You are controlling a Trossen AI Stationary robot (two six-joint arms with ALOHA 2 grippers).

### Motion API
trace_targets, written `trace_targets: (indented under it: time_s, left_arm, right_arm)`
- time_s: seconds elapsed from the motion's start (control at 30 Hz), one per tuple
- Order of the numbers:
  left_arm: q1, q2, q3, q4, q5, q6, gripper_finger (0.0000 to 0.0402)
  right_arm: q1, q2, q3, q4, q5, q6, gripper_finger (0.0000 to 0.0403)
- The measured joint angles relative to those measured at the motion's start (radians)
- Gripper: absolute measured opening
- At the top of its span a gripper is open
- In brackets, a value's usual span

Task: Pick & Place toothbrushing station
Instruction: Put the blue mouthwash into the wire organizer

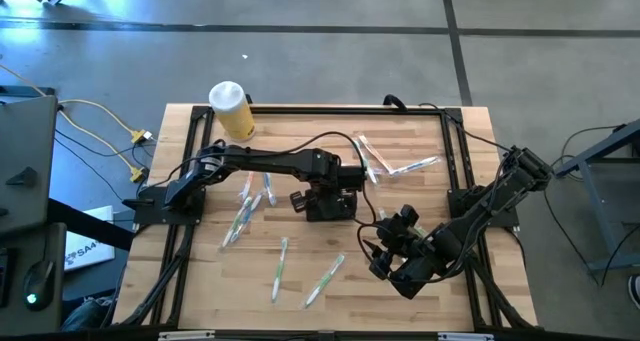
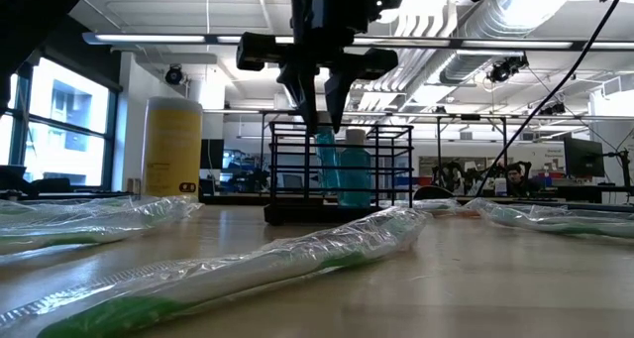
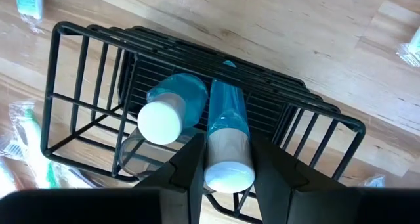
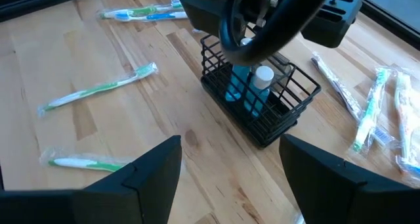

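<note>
The black wire-mesh caddy (image 1: 330, 207) stands on its base at the middle of the wooden table; it also shows in the low view (image 2: 282, 169) and the right wrist view (image 4: 266, 129). Inside it stand a blue bottle with a white cap (image 3: 163, 115) and a blue tube with a white cap (image 3: 226, 115). My left gripper (image 1: 326, 186) is right above the caddy, fingers down into it (image 2: 322, 120), shut on the tube. My right gripper (image 1: 382, 256) hovers open and empty (image 4: 230, 142) to the near right of the caddy. My left gripper pinches the blue tube's upper, white-capped end (image 3: 228, 170) between its two fingers (image 3: 190, 165). The fingers come from above, pointing down into the caddy's open top. The tube is upright, its lower end down inside the caddy beside the bottle.
Several wrapped toothbrushes lie loose on the table: left of the caddy (image 1: 245, 206), near the front (image 1: 280, 266) (image 1: 325, 279) and at the back right (image 1: 400, 166). A yellow cylinder with a white lid (image 1: 230, 109) stands at the far left corner. A black frame edges the table.
</note>
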Motion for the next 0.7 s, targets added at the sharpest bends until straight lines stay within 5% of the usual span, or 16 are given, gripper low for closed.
trace_targets:
  time_s: [0.7]
  left_arm:
    - [0.0, 0.014, 0.014, -0.002, -0.007, -0.028, 0.0125]
  right_arm:
    - [0.0, 0.0, 0.0, -0.007, 0.0, 0.003, 0.0249]
